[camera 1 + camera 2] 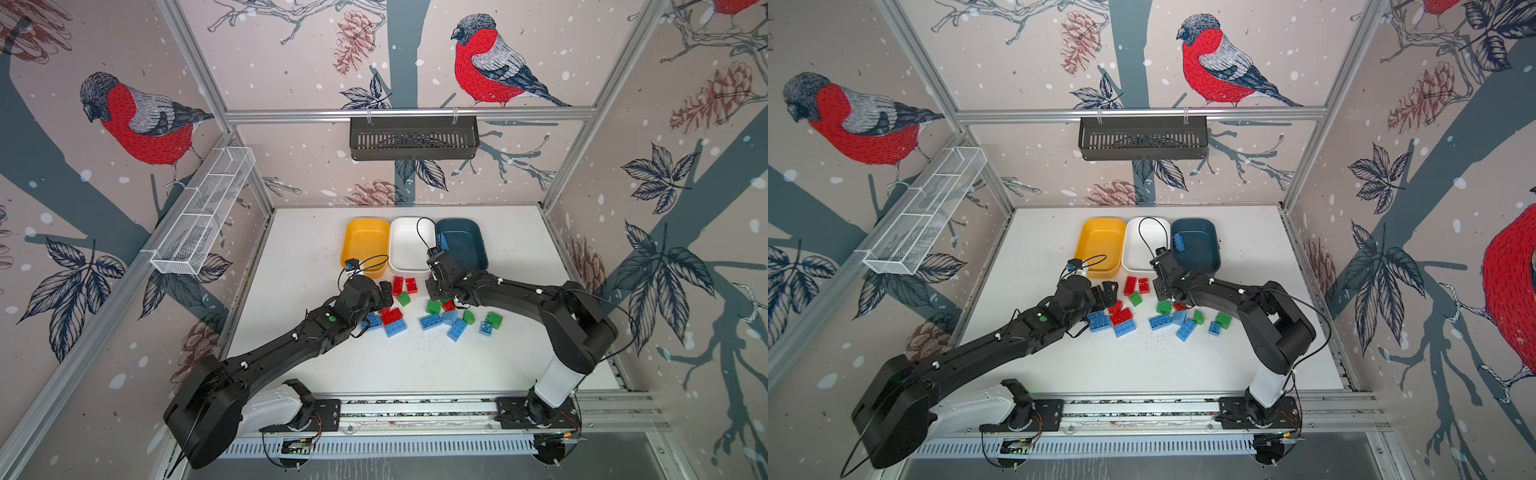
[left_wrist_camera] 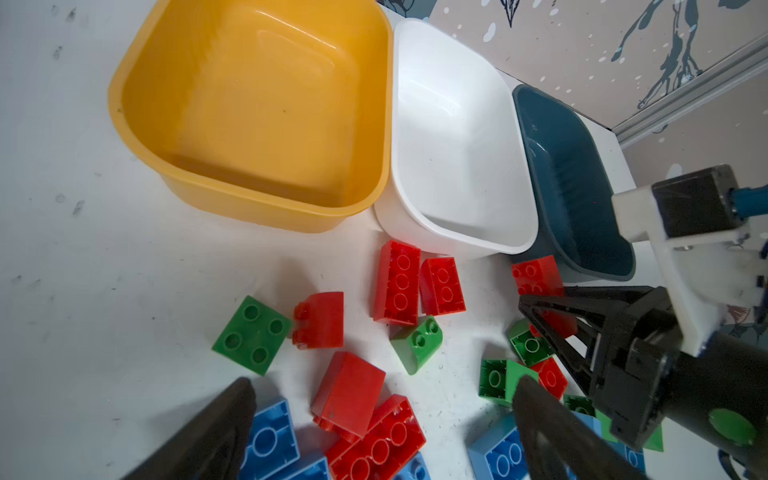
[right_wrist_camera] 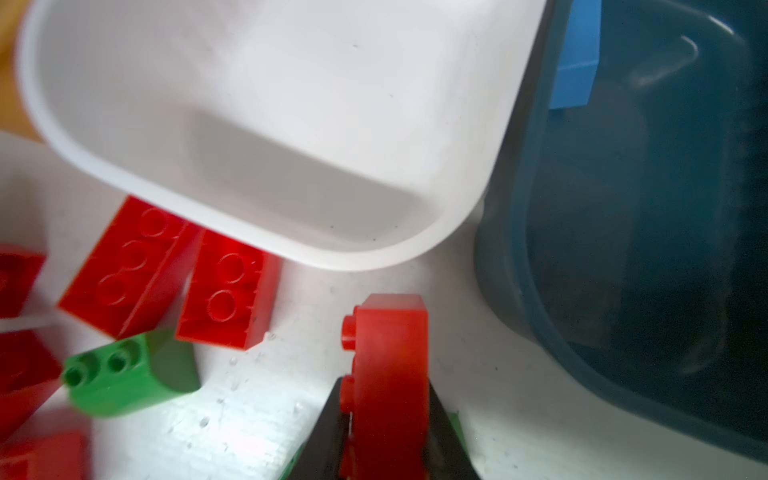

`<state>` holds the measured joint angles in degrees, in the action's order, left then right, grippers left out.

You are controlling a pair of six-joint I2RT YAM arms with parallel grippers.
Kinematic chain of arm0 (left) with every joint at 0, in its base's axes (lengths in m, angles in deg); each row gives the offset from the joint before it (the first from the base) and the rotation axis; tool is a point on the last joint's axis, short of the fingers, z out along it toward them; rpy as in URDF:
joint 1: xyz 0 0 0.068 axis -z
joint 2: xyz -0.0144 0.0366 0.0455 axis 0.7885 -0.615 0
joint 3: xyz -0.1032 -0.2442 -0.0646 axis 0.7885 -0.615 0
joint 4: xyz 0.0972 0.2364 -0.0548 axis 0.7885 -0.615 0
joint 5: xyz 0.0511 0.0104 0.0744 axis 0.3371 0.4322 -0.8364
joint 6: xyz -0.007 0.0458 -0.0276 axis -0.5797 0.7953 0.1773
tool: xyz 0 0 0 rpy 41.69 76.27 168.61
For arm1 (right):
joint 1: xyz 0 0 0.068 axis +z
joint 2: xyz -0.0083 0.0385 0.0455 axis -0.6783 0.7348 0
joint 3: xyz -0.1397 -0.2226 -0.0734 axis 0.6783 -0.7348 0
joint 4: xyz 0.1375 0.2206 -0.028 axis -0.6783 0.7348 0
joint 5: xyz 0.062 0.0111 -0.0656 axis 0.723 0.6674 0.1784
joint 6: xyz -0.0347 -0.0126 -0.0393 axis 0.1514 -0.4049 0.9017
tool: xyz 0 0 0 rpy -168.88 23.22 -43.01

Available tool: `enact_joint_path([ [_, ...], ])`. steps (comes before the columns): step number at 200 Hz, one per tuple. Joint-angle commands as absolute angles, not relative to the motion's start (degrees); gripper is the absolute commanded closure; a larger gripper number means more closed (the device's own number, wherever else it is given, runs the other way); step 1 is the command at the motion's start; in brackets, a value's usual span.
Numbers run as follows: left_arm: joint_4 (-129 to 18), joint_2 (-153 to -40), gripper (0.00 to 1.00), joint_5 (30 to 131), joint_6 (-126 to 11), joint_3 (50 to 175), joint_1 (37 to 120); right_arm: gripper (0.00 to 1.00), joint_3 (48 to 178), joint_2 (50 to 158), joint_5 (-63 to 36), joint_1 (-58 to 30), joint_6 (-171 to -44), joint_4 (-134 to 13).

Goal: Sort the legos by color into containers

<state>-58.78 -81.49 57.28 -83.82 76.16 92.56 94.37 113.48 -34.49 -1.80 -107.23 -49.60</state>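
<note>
White counter (image 1: 415, 365) is strewn with red, green and blue bricks (image 1: 430, 322) in front of a yellow tub (image 1: 363, 243), a white tub (image 1: 409, 249) and a dark blue tub (image 1: 467, 243), where one blue brick (image 1: 442, 242) is lying. A red brick (image 3: 390, 332) is clenched in the right pincer (image 3: 384, 399). The left pincer (image 2: 384, 380) is spread wide, released, over the pile.

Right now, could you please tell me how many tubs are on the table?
3, in a row at the back of the table: yellow tub on the left, white tub in the middle, dark blue tub on the right. None looks hidden.
</note>
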Motion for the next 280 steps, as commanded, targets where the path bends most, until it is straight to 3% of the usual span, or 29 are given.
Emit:
enact_joint_path([
  [1, -56.7, -82.0, 0.03, 57.6, -82.1, 77.2, 93.2, 0.85, 93.0, 109.5, -29.7, -2.0, -103.1, -53.9],
  [61, -52.1, -80.9, 0.03, 58.3, -83.3, 75.7, 93.2, 0.84, 98.8, 110.7, -21.9, -6.3, -112.1, -57.2],
  [128, -61.0, -80.8, 0.03, 51.4, -86.2, 77.2, 92.7, 0.82, 116.3, 128.1, -22.8, -9.5, -115.0, -54.8],
  [199, -67.7, -85.2, 0.03, 53.3, -86.3, 81.0, 90.6, 0.76, 143.0, 148.2, -22.1, -10.5, -115.8, -48.4],
  [233, -68.6, -86.0, 0.03, 54.6, -86.0, 81.5, 89.7, 0.63, 143.9, 147.4, -22.8, -10.2, -117.1, -48.9],
  [280, -68.8, -85.5, 0.03, 54.7, -86.0, 80.9, 89.4, 0.48, 131.5, 136.0, -25.0, -8.2, -117.4, -53.5],
])
